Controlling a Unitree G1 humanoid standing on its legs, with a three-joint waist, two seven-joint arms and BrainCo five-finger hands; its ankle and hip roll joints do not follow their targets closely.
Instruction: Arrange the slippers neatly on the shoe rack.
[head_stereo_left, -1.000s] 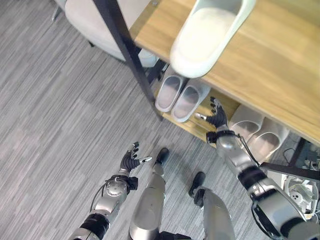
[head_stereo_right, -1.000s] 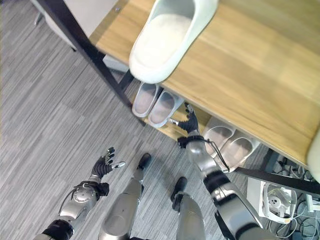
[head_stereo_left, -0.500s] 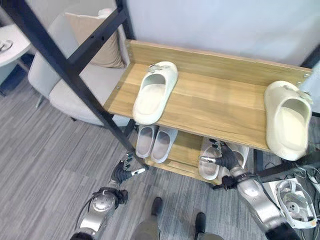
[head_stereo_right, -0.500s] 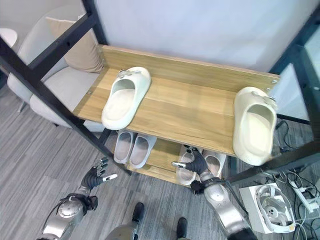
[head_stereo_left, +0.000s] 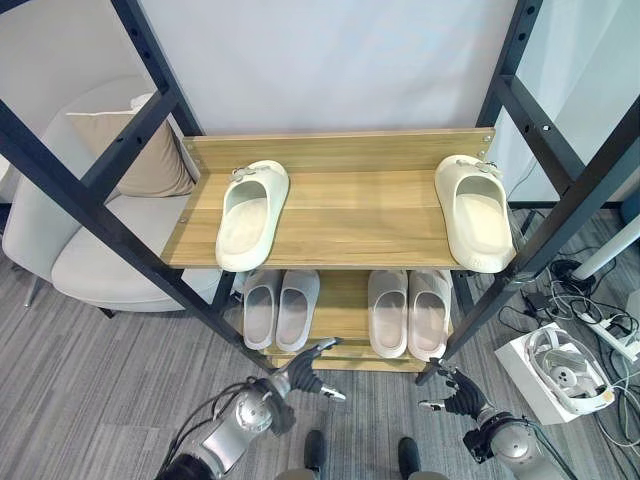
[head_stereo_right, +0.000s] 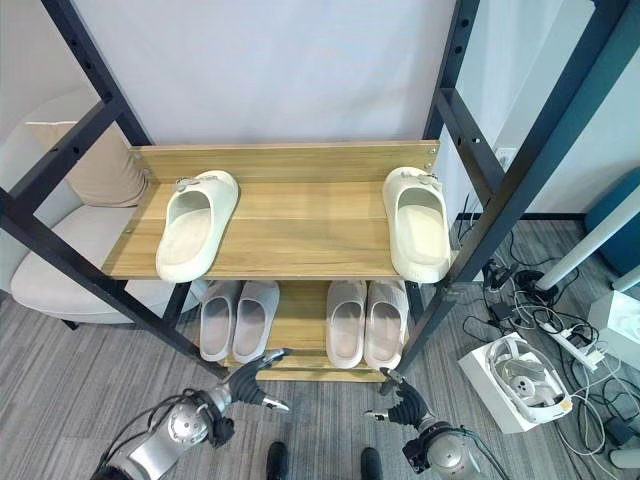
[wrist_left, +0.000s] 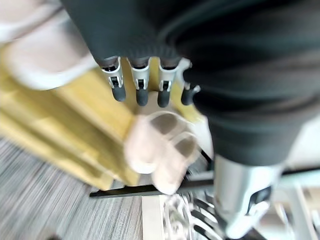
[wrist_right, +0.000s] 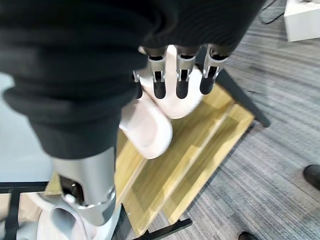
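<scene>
Two cream slippers lie far apart on the rack's upper wooden shelf (head_stereo_left: 350, 215), one at the left (head_stereo_left: 250, 215) and one at the right (head_stereo_left: 474, 210), heels toward me. On the lower shelf (head_stereo_left: 345, 310) sit a left pair (head_stereo_left: 278, 307) and a right pair (head_stereo_left: 410, 312) of pale grey slippers, each pair side by side. My left hand (head_stereo_left: 300, 375) hovers open and empty in front of the lower shelf, below the left pair. My right hand (head_stereo_left: 458, 395) is open and empty too, low in front of the right pair (wrist_right: 165, 107). In both wrist views the fingers (wrist_left: 141, 85) are straight.
Black metal posts (head_stereo_left: 140, 245) frame the rack on both sides. A light armchair (head_stereo_left: 80, 260) with a beige cushion (head_stereo_left: 135, 165) stands at the left. On the floor at the right are a white box with a headset (head_stereo_left: 560, 370) and several cables (head_stereo_left: 600, 325).
The camera has swung up, bringing the whole rack into view. My right hand has drawn back from the right lower pair. My left hand has come in toward the rack's front.
</scene>
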